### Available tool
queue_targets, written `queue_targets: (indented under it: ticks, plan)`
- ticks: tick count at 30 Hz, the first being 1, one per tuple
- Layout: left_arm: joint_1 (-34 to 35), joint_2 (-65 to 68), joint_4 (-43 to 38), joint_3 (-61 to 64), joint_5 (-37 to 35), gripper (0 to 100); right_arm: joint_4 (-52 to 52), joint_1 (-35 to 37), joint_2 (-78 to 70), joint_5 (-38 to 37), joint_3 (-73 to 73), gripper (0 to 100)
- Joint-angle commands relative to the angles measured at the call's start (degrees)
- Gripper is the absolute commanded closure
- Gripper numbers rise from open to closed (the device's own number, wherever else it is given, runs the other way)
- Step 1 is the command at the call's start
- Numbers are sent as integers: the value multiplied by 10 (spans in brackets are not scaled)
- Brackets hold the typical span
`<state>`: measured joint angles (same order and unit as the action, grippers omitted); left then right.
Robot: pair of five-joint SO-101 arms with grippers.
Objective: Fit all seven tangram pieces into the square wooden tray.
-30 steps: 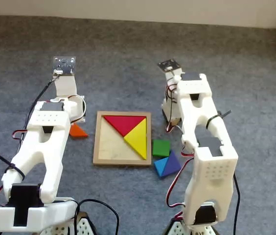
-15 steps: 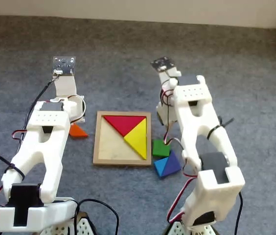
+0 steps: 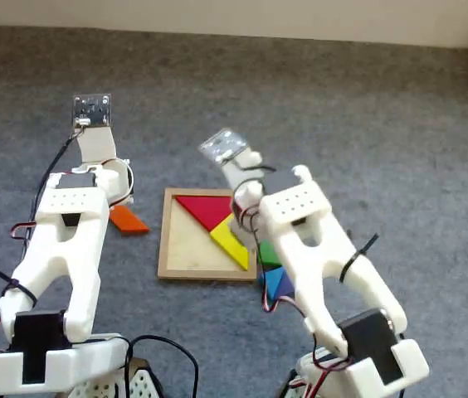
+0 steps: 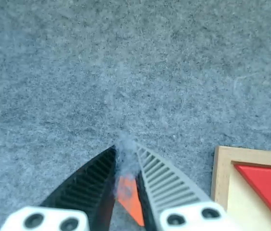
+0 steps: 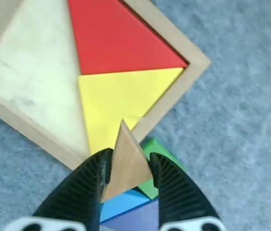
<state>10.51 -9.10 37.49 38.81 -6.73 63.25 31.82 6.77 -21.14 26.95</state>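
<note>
The square wooden tray (image 3: 168,249) lies on the carpet between the arms. A red triangle (image 3: 207,209) and a yellow triangle (image 3: 232,240) fill its right half. My right gripper (image 5: 128,156) is shut on a tan wooden triangle (image 5: 126,166), held over the tray's (image 5: 193,62) right rim beside the yellow triangle (image 5: 111,101). Under it lie a green square (image 5: 160,149) and a blue triangle (image 5: 123,202). My left gripper (image 4: 125,147) hangs shut over the carpet left of the tray. An orange piece (image 4: 128,197) shows in the narrow gap between its fingers.
The orange piece (image 3: 128,220) lies flat on the grey carpet just left of the tray. The green square (image 3: 269,249) and blue triangle (image 3: 277,283) sit off the tray's right edge, partly under the right arm (image 3: 300,215). Open carpet stretches beyond the tray.
The right arm has swung left from beside the tray to above its right side, now covering part of the green square. The left arm has shifted slightly to the left.
</note>
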Motion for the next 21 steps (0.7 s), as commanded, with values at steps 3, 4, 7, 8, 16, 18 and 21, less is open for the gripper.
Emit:
queue_targets:
  ticks: [3, 4, 7, 8, 16, 18, 21]
  plan:
    - [23, -23, -10, -7, -14, 950, -108, 46, 52, 70, 53, 994]
    - [30, -23, -10, -7, -27, 950, -120, 51, 53, 85, 59, 994]
    - [47, -23, -10, -7, -44, 950, -149, 69, 53, 117, 68, 994]
    - [49, -23, -9, -7, -45, 950, -158, 76, 51, 125, 68, 994]
    - [52, -24, -9, -7, -46, 950, -210, 120, 47, 138, 70, 994]
    - [52, -24, -9, -7, -46, 950, -239, 121, 47, 139, 79, 994]
    - [52, -24, -9, -7, -46, 950, -300, 122, 47, 139, 103, 994]
